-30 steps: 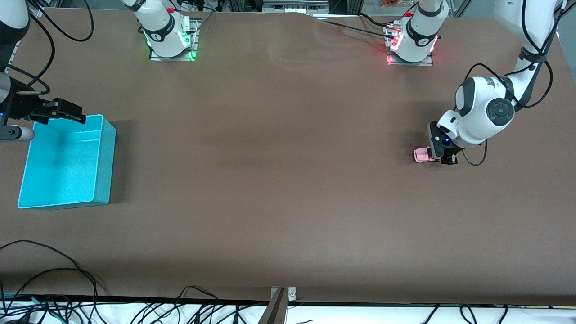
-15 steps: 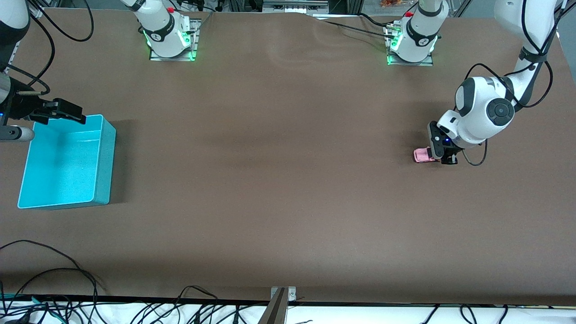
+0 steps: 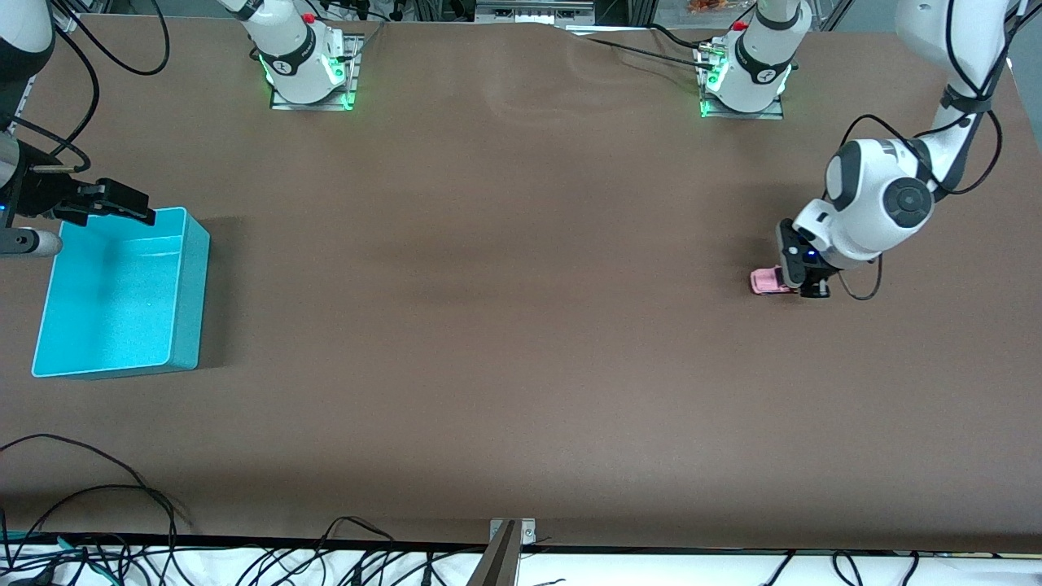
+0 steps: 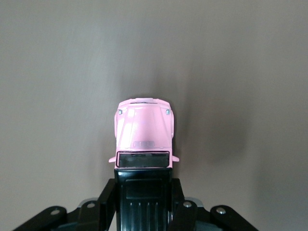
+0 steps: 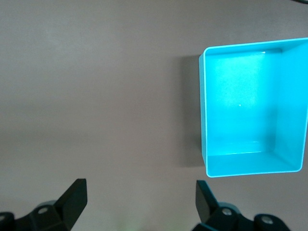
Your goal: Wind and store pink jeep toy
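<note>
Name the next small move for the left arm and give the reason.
Probably drag the pink jeep toy backward along the table to wind it. The left hand is shut on its black roof end, wheels apparently on the table, while the turquoise bin sits empty at the right arm's end, under the open right hand.

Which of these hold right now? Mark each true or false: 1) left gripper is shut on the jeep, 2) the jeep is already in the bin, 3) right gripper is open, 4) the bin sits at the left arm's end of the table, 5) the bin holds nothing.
1) True. The left gripper is shut on the pink jeep toy, gripping its black roof end, as the left wrist view shows.
2) False. The jeep sits on the table, toward the left arm's end.
3) True. The right gripper is open and holds nothing, waiting by the turquoise bin.
4) False. The bin sits at the right arm's end.
5) True. Only its bare floor shows.
</note>
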`<state>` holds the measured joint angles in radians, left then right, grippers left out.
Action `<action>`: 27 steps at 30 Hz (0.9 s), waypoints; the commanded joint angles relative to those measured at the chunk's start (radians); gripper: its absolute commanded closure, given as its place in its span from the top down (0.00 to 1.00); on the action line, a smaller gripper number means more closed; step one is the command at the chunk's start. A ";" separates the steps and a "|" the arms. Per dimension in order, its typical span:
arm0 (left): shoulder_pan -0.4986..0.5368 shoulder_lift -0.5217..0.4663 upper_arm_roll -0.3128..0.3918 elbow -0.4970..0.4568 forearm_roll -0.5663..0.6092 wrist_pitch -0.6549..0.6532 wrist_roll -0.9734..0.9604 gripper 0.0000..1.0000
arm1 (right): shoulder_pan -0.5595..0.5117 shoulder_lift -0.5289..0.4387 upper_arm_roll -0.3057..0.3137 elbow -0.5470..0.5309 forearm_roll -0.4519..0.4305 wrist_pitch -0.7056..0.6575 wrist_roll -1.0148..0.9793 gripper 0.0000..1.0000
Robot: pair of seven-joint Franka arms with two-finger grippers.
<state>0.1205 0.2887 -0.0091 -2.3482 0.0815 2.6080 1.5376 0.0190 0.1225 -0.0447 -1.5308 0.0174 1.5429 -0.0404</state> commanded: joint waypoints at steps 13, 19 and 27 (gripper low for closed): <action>0.036 0.063 0.077 0.121 0.026 -0.011 0.118 0.00 | -0.002 -0.014 0.000 -0.017 0.001 0.006 0.013 1.00; 0.036 0.067 0.077 0.118 0.027 -0.011 0.118 0.00 | -0.001 -0.011 0.000 -0.017 0.001 0.008 0.013 1.00; 0.036 0.070 0.077 0.118 0.026 -0.011 0.113 0.00 | -0.001 -0.011 0.000 -0.017 -0.001 0.011 0.013 1.00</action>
<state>0.1575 0.3555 0.0646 -2.2468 0.0861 2.6119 1.6565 0.0181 0.1236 -0.0449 -1.5324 0.0174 1.5429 -0.0402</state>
